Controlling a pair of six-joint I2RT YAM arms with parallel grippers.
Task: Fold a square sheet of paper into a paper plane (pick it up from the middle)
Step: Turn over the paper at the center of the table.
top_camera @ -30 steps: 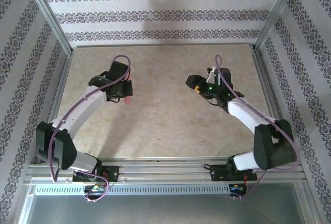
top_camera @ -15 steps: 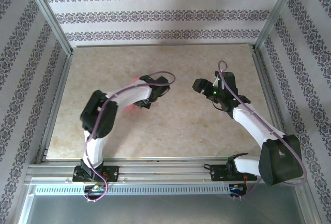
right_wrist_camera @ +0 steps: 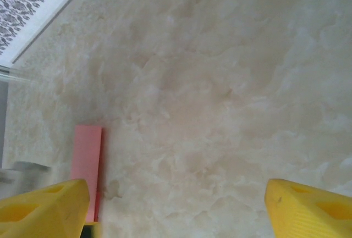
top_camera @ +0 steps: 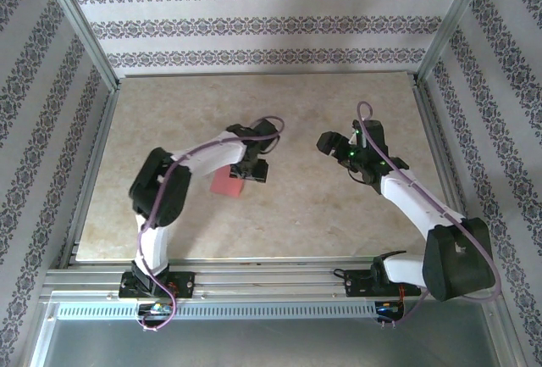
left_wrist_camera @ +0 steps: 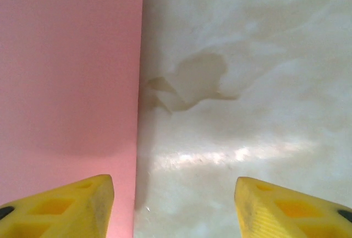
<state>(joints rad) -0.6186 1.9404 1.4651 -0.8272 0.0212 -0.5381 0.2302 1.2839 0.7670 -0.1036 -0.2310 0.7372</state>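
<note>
We see the pink paper (left_wrist_camera: 69,67) flat on the table (left_wrist_camera: 247,84). Our left gripper (left_wrist_camera: 173,210) has its yellow fingers (left_wrist_camera: 66,210) apart, one over the paper, one beside it.

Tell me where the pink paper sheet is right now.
In the top view the pink paper sheet lies on the table left of centre, beside the left end effector.

Beige marbled table (top_camera: 296,214), floral-striped wallpaper walls (top_camera: 254,24)
</note>
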